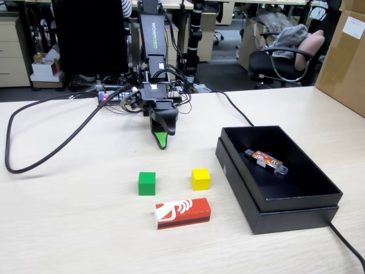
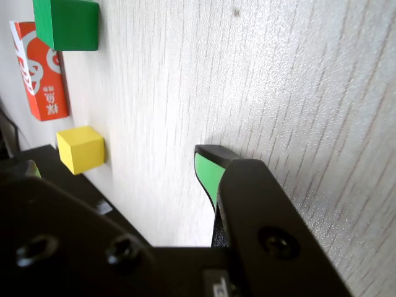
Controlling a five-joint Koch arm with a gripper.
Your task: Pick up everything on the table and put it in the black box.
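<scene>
On the pale wood table (image 1: 68, 217) a green cube (image 1: 146, 183) and a yellow cube (image 1: 201, 178) sit side by side. In front of them lies the red carton (image 1: 183, 213) with a white logo. The black box (image 1: 296, 208) stands at the right of the fixed view. My gripper (image 1: 162, 140) hangs tip-down just above the table, behind the cubes and apart from them. In the wrist view the gripper (image 2: 117, 167) is open, with bare table between its green-padded fingertips (image 2: 207, 170). That view also has the green cube (image 2: 67, 23), red carton (image 2: 38, 71) and yellow cube (image 2: 80, 148) at the left.
A small colourful USB stick lies inside the black box. Black cables (image 1: 51, 151) loop over the table at the left and trail past the box (image 1: 348, 245). A brown carton (image 1: 345, 51) stands at the far right.
</scene>
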